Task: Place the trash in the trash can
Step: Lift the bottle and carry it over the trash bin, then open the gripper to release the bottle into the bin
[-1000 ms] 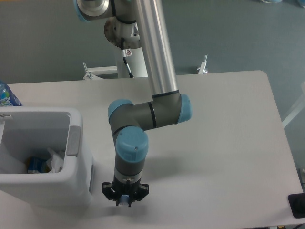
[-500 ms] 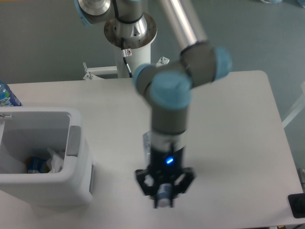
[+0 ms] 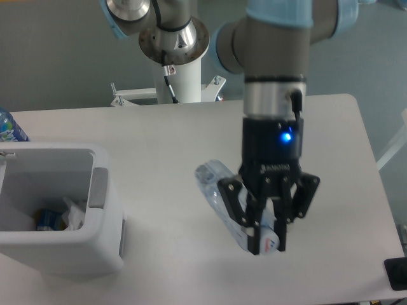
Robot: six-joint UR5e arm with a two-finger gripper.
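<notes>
Fingers (image 3: 257,223) of the claw (image 3: 270,222) sit nearest the camera, low in the frame and right of centre, clamped on the clear plastic bottle (image 3: 230,206). That bottle is lifted off the tabletop (image 3: 159,133) and hangs tilted: its pale cap end (image 3: 268,242) points down toward the camera between the dark fingers, while its crinkled clear body slants up and to the left, ending near the middle of the frame. A blue light (image 3: 285,135) glows on the black wrist housing just above the claw, and the grey arm (image 3: 275,57) rises straight up from there to a pale blue joint cap at the top edge.

Left of the claw and well apart from it stands the white trash can (image 3: 105,229), open at the top, with a grey tab (image 3: 96,187) on its right rim. Inside lies a crumpled white wrapper (image 3: 75,215), touching something blue and yellow (too small to make out).

Farther back, a blue bottle (image 3: 9,128) stands at the left edge of the tabletop, beyond the can and partly cut off by the frame. Behind the tabletop's far edge rises the white robot base (image 3: 181,76) with its round metal flange, against a grey floor (image 3: 57,57).
</notes>
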